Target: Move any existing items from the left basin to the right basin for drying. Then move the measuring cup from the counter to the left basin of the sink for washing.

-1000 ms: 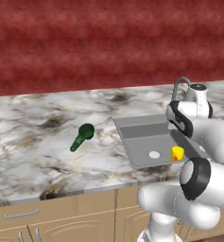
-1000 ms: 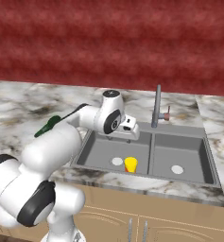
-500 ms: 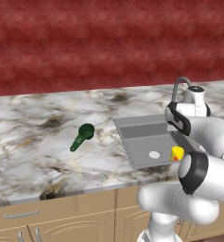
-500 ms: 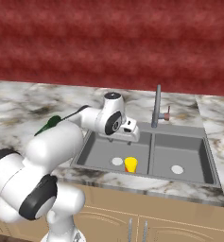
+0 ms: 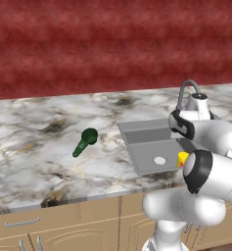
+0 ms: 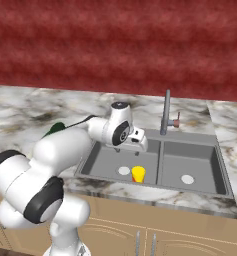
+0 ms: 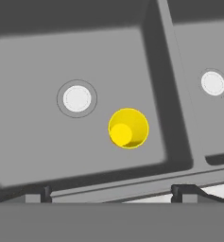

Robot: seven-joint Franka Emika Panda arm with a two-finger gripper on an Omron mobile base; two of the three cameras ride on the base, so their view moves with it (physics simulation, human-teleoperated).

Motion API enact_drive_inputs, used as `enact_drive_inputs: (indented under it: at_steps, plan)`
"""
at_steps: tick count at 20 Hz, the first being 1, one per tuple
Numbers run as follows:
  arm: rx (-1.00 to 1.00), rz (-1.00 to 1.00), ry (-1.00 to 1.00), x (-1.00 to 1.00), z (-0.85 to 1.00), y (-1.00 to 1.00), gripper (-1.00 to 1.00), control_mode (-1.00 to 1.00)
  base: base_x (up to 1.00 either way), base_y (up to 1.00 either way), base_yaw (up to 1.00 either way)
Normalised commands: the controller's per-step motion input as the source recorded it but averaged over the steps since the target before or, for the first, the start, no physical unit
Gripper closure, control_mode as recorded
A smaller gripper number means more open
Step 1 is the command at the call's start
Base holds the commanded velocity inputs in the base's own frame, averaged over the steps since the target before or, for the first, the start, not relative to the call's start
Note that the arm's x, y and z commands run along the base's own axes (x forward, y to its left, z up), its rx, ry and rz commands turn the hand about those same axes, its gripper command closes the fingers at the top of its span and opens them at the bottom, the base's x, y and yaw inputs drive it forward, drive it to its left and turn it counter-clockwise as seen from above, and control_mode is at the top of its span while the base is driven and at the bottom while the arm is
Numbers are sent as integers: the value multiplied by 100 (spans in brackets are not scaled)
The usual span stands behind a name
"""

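A small yellow cup stands upright on the floor of the left basin, beside the pale drain disc. My gripper hangs open above that basin, looking down on the cup, with nothing between its fingers. From the right base view the gripper sits over the left basin, above and behind the yellow cup. The right basin holds nothing but its drain. The dark green measuring cup lies on the marble counter, left of the sink.
A curved grey faucet rises behind the divider between the basins. A dark red wall runs along the back of the counter. Tan cabinets sit below. My own arm blocks much of the sink in the left base view.
The hand has dipped slightly toward the left basin. Its jaws stay open. The yellow cup and the measuring cup have not moved.
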Motion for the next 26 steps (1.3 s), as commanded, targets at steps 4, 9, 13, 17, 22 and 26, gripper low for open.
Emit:
enact_drive_inputs:
  at_steps: [4,9,13,17,22,26]
  plan:
    - [0,0,2,6,-15,-1,-100,-100,0,0,0]
    - [0,0,2,3,-13,-1,-100,-100,0,0,0]
    - [0,0,2,3,-12,0,-100,-100,0,0,0]
    - [0,0,2,2,-12,0,-100,-100,0,0,0]
    - [0,0,3,1,-15,-1,-100,-100,0,0,0]
    - [0,0,2,0,-16,-1,-100,-100,0,0,0]
